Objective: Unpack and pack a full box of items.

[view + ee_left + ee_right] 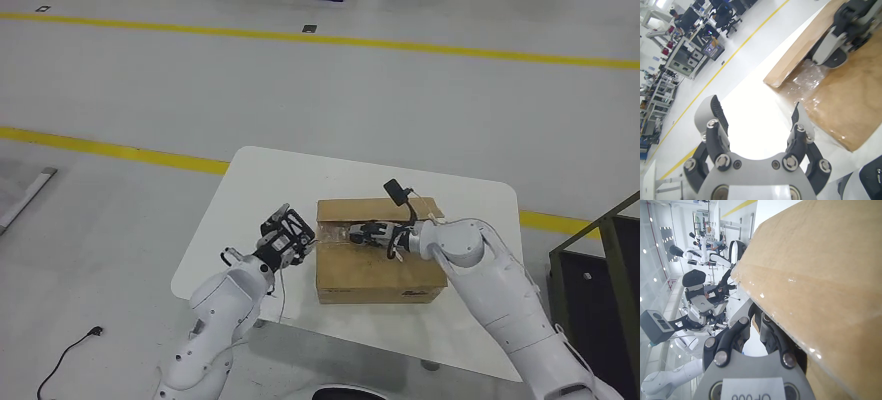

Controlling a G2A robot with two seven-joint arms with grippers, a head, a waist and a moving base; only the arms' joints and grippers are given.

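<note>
A closed brown cardboard box (380,270) stands in the middle of the white table (250,190). My right gripper (362,235) rests on the box top at the seam between the flaps (829,56). In the right wrist view its tips go under a flap edge (761,308) and are hidden. Crumpled clear tape (808,79) hangs over the box's left end by the seam. My left gripper (290,228) hovers just off that end, open and holding nothing (756,100), with one fingertip (797,106) near the tape.
The box (819,266) takes up the table's middle; bare table top lies to its left and behind it. A dark metal frame (600,280) stands off the table's right side. Yellow lines (330,38) cross the floor beyond.
</note>
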